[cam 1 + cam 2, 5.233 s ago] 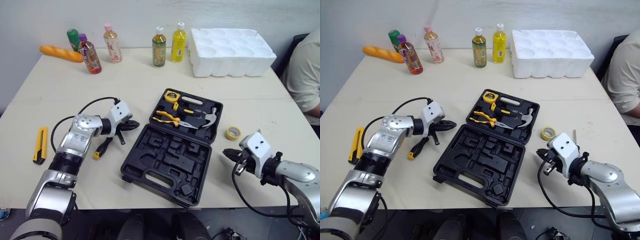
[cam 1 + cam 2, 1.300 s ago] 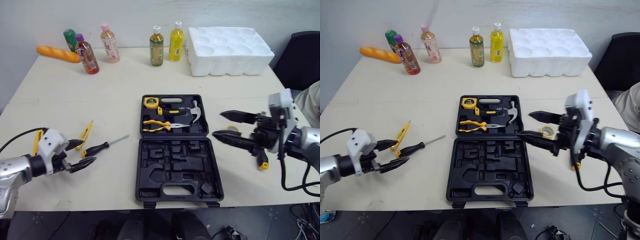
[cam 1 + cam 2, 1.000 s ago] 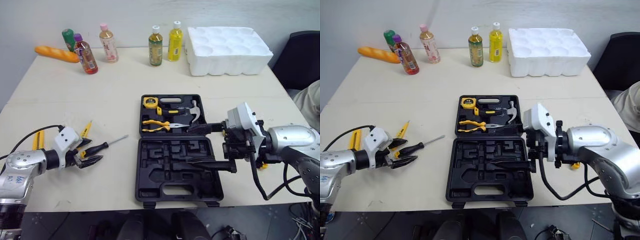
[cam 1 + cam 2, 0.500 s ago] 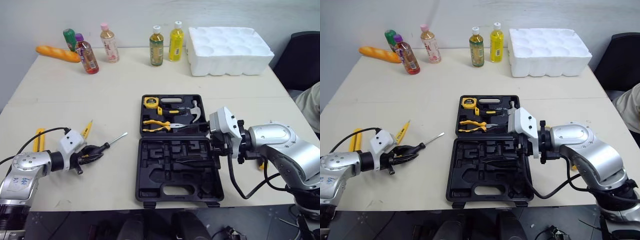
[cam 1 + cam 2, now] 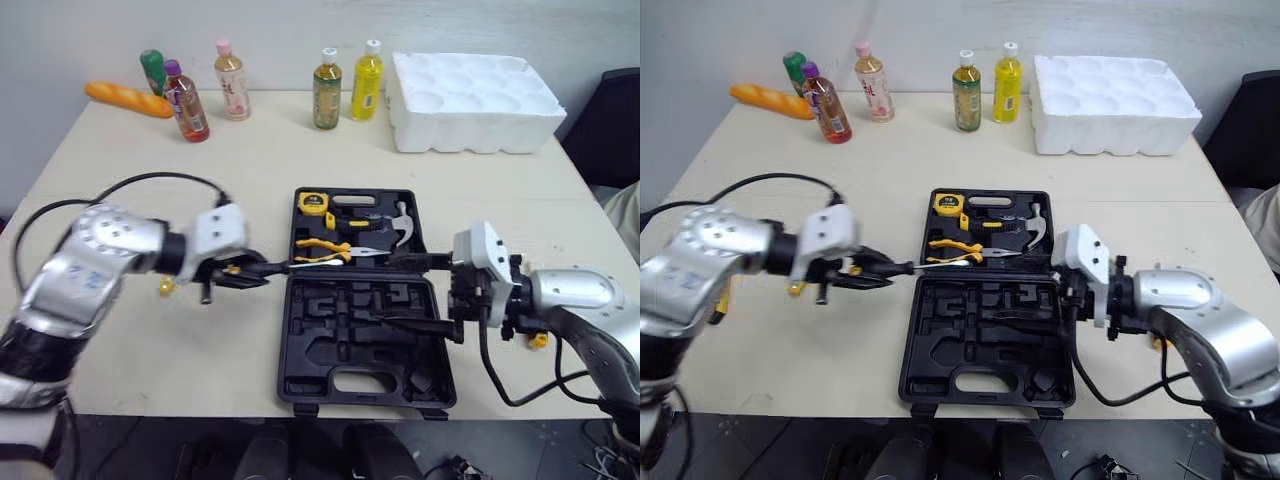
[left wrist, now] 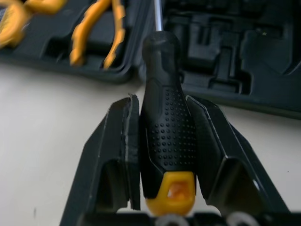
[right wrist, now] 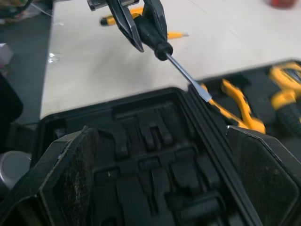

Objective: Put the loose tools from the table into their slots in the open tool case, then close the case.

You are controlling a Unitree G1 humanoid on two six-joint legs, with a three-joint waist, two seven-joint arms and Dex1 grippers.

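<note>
My left gripper [image 5: 252, 277] is shut on a screwdriver [image 6: 164, 132] with a black handle and a yellow butt. It holds the tool just off the left side of the open black tool case [image 5: 340, 352]. The metal shaft [image 7: 186, 75] points over the case's hinge line, its tip near the yellow pliers [image 5: 322, 246]. A tape measure [image 5: 313, 204] and a hammer [image 5: 403, 225] also sit in the far half. My right gripper [image 5: 386, 291] stands open over the case's right side, with nothing between its fingers.
Several bottles [image 5: 326, 76] and a bread roll [image 5: 125, 99] line the table's far edge beside a white foam tray [image 5: 472, 88]. Small yellow tools [image 7: 174, 34] lie on the table left of the case. A yellow-ended tool [image 5: 539, 340] shows behind my right arm.
My left gripper shut on the screwdriver, lifted it off the table and carried it right to the case's edge. My right gripper opened and moved over the case.
</note>
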